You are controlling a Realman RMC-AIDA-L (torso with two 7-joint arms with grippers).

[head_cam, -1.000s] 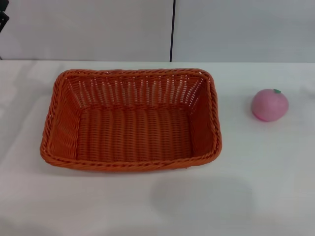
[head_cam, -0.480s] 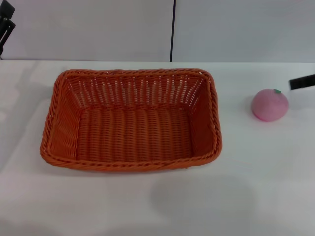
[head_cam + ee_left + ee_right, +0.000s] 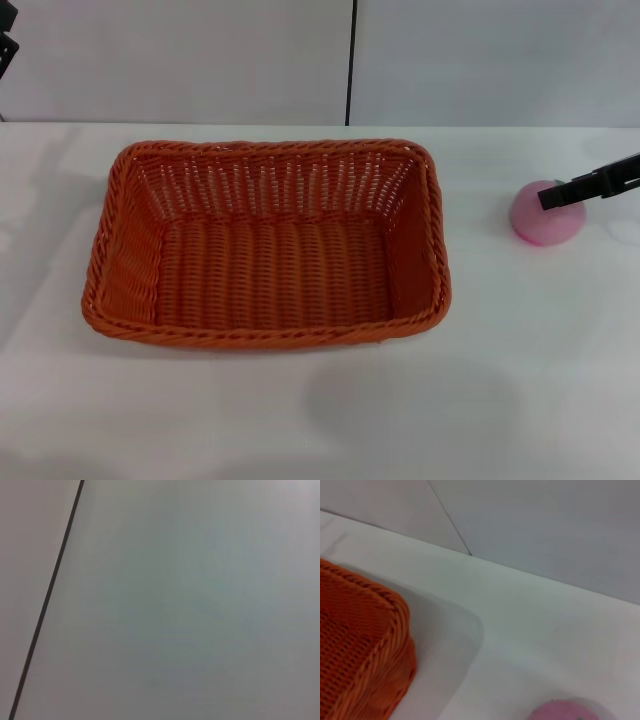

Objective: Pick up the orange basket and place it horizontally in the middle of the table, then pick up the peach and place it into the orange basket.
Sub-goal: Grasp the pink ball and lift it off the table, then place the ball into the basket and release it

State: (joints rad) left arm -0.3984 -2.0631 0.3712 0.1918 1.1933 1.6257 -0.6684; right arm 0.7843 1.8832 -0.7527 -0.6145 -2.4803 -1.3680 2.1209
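The orange basket [image 3: 265,335] lies lengthwise across the middle of the white table [image 3: 400,420], open side up and with nothing in it. The pink peach [image 3: 540,224] rests on the table to its right, well apart from it. My right gripper [image 3: 590,184] reaches in from the right edge as a black bar, its tip over the peach's top. The right wrist view shows one basket corner [image 3: 360,650] and the peach's top [image 3: 567,713] at the lower edge. A dark piece of my left gripper [image 3: 6,30] sits at the far left corner, off the table.
Behind the table [image 3: 530,625] stands a pale wall with a dark vertical seam [image 3: 350,60]. The left wrist view shows only that wall and seam [image 3: 45,605]. Bare tabletop lies in front of the basket and around the peach.
My right gripper has come in from the right edge and now reaches over the peach. The basket and the peach have not moved. The left arm stays at the far left corner.
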